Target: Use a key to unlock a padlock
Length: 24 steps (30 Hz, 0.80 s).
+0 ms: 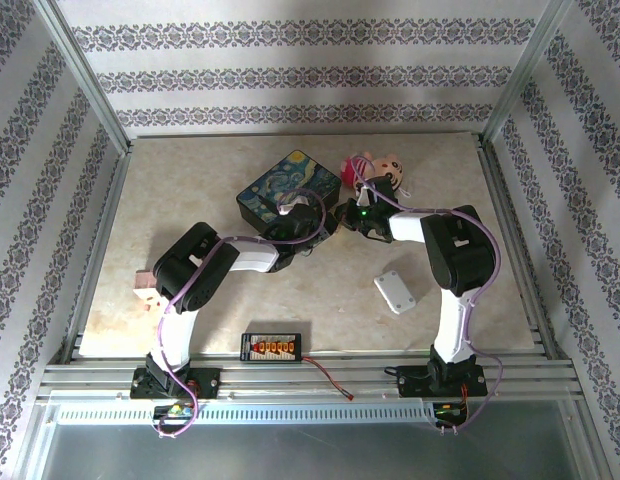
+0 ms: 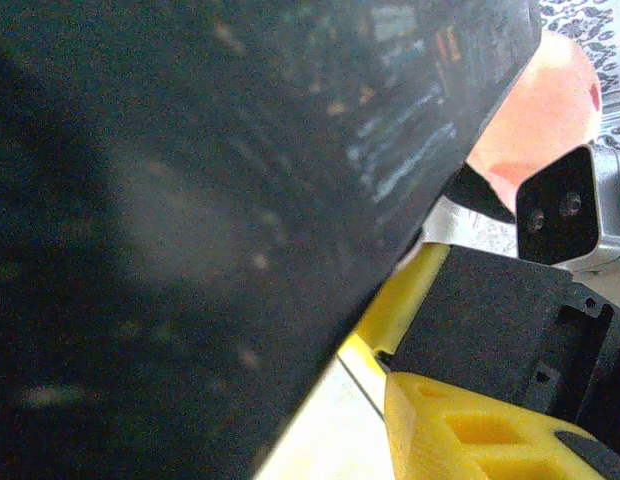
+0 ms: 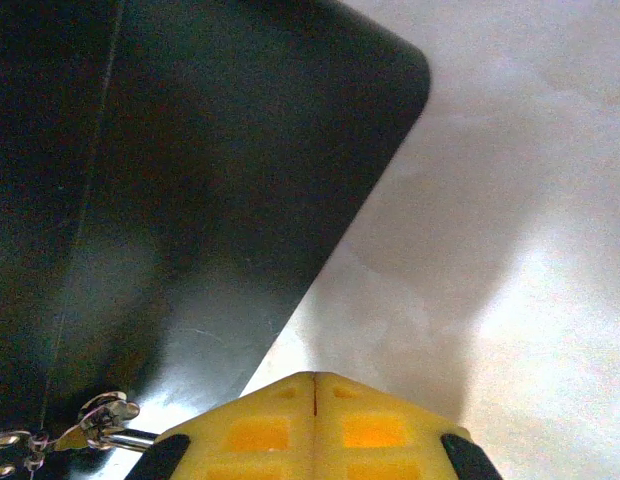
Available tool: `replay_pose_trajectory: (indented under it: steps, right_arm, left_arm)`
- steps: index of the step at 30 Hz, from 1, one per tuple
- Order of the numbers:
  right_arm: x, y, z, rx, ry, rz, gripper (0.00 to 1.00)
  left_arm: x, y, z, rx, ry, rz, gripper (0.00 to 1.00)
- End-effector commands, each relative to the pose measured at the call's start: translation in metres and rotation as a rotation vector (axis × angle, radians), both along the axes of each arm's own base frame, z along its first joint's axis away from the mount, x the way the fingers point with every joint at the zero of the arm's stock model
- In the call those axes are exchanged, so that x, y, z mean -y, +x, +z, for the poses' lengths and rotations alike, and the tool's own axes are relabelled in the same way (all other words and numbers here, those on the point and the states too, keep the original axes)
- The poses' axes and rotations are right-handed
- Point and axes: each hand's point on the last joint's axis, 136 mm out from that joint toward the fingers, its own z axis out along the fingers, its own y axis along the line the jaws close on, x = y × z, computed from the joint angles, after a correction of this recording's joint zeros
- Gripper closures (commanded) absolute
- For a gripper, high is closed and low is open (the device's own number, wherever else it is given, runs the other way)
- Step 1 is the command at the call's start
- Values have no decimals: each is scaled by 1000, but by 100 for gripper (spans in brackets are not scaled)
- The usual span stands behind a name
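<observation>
My two grippers meet at the near right corner of a dark painted box. The right gripper is shut, its yellow fingertips pressed together just above the table. A thin silvery metal piece with a ring end, by its look the box's clasp with the padlock's shackle, sticks out beside its left finger. I cannot tell whether the key is pinched. The left gripper sits against the box. In the left wrist view one yellow finger shows and the box covers the other side. The rest of the padlock is hidden.
A pink plush doll lies behind the right gripper. A white plastic block sits at the right. At the near edge is a board with orange sockets and a red-black wire. A wooden block lies at the left.
</observation>
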Motion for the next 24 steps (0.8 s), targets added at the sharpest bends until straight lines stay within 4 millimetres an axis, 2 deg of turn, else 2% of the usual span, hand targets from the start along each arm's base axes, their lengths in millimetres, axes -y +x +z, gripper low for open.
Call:
replay_pose_trajectory:
  steps: [1,6,10,16,24]
  right_arm:
    - [-11,-13,-9,-30,18,44,98]
    - [-11,-13,-15,-42,20,41,98]
    - [-12,-12,-14,-38,21,42,98]
    - [-16,-14,-11,-38,27,50,98]
    - [-20,-24,-12,-66,46,60,98]
  left_arm:
    - [-10,-34,-77,-221,107,-31,56]
    - [-25,-49,-89,-302,139,13,53]
    - [-28,-56,-92,-323,130,22,52]
    - [-23,-51,-94,-323,152,8,51]
    - [-17,-34,-96,-282,203,-12,52]
